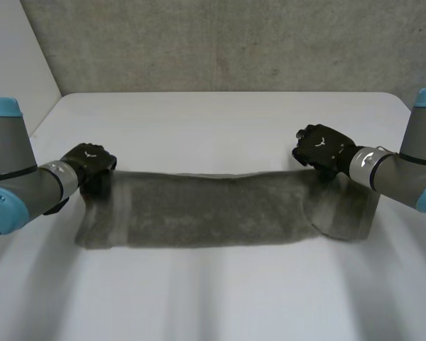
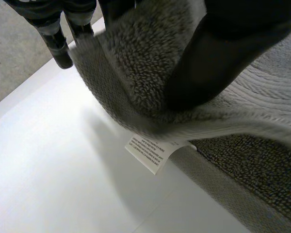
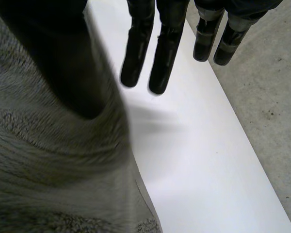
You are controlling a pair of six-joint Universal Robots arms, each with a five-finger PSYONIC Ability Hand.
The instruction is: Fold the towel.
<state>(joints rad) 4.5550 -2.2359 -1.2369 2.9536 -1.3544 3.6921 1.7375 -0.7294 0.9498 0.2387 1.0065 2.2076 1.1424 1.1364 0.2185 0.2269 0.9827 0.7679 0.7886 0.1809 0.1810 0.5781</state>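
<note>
White table (image 1: 220, 121), matte, rounded far corners. One grey towel (image 1: 213, 209) on it, a long band parallel to the near edge, running from close to the left edge to close to the right edge, about midway between the far and near edges. Both far corners are raised off the tabletop. White care label (image 2: 155, 153) at the towel's left end hangs above the table.

3 cameras: 1 high and wide, 2 low and close.
The head view looks down from the near side over the whole white table (image 1: 220, 121) to the grey wall (image 1: 220, 42). Each wrist view looks along its palm, right against the towel (image 1: 213, 209). All 3 views share the towel and table.
</note>
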